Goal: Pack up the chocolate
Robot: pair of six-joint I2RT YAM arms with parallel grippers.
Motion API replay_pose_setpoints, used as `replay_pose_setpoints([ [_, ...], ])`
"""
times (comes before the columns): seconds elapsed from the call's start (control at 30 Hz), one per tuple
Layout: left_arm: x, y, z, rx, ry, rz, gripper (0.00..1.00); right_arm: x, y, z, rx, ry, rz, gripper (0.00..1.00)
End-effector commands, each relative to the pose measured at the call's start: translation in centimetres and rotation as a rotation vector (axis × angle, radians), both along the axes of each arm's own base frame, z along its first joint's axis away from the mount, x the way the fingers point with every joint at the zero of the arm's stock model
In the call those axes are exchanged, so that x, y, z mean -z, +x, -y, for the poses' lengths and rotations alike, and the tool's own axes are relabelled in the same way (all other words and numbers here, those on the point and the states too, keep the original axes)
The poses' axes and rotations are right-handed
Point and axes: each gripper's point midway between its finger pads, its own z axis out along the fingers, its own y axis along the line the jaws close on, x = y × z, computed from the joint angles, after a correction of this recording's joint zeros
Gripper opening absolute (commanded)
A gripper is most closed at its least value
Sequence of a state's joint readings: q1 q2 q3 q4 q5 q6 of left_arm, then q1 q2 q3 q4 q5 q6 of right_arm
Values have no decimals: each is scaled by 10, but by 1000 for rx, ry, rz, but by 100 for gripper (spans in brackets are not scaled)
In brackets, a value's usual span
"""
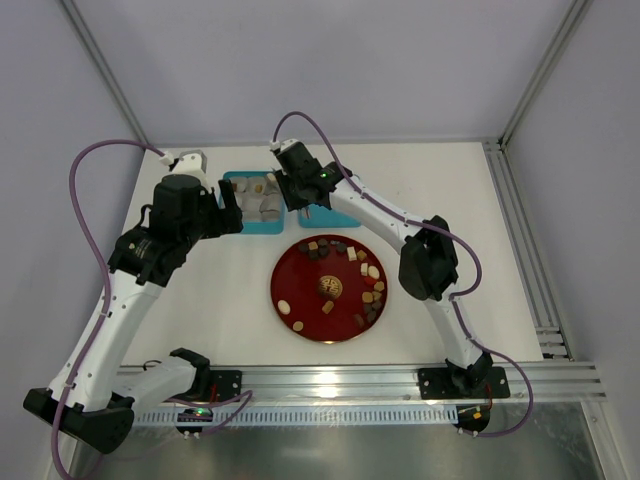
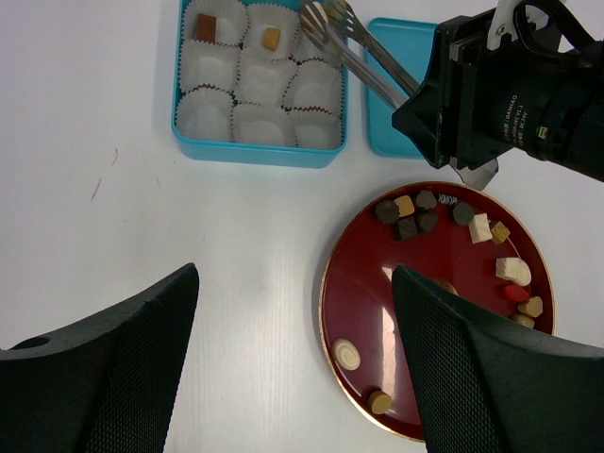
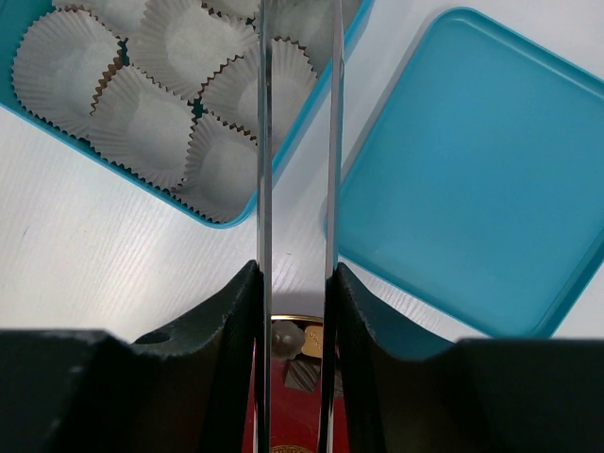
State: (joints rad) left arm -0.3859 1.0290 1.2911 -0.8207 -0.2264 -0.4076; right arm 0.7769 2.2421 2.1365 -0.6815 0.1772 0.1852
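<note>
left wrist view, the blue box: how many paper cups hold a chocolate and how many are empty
paper cups holding a chocolate: 2
empty paper cups: 6
paper cup under the tips of the tongs, contents hidden: 1
total: 9

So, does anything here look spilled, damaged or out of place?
Nothing stands out. The chocolate lies on the red plate or in paper cups of the blue box, and the lid lies flat beside the box.
</note>
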Motion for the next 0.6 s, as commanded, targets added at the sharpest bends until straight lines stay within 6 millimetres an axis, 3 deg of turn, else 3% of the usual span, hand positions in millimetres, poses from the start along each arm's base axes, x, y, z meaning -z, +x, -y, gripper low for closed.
replay_pose_setpoints([
  [0.0, -16, -1, -2, 2, -6, 46, 81, -26, 11, -5, 5, 44, 65, 38],
  [0.57, -15, 0, -2, -1, -4, 44, 81, -25, 10, -7, 4, 49, 63, 40],
])
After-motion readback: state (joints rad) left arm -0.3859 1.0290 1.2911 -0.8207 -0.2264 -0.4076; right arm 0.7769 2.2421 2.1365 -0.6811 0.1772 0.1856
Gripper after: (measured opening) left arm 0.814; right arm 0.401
